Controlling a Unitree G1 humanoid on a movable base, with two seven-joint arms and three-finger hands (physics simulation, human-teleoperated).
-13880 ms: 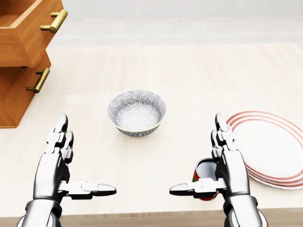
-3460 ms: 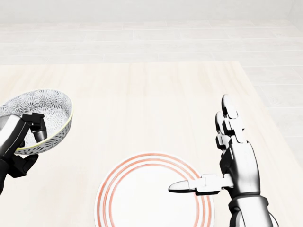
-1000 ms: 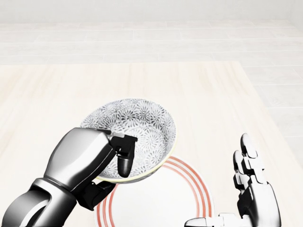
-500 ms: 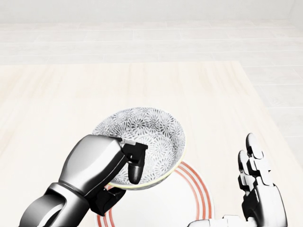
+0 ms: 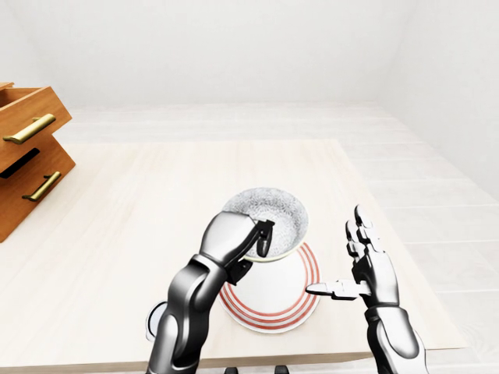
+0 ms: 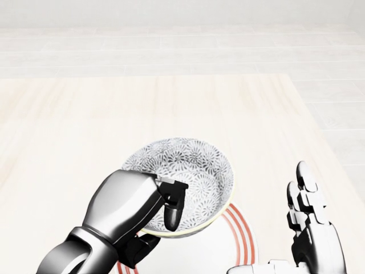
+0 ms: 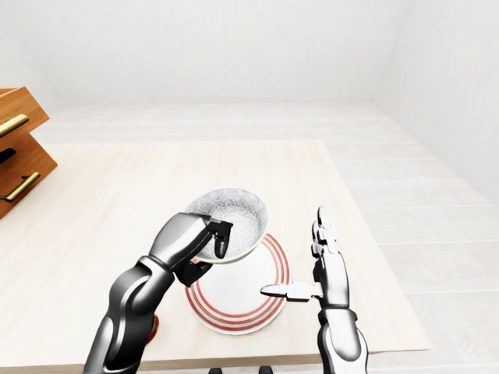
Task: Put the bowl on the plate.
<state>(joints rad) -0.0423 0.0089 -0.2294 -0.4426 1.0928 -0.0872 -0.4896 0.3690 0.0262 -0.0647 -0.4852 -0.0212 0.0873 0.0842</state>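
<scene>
- The left robot hand (image 6: 130, 210) is closed on the bowl (image 6: 197, 174) at the bowl's lower left side, as the head view shows it.
- One dark finger (image 6: 171, 212) hooks over the rim and lies inside the bowl; the other fingers press from under the outer wall, so the rim is pinched between them.
- The bowl is white with a grey flower pattern and stands nearly upright, its opening facing up.
- It is over the upper left part of the plate (image 6: 242, 231), which has red rings and lies on the pale wooden surface (image 6: 85, 120).
- The bowl covers part of the rings. I cannot tell if its bottom touches the plate.
- The right robot hand (image 6: 311, 242) is fully open and holds nothing. Its fingers point up and its thumb points left, toward the plate.
- This hand stands just beside the plate's right edge, apart from the bowl.
- In the left-eye view, wooden drawers (image 5: 27, 152) with gold handles are at the far left, well apart from the bowl.
</scene>
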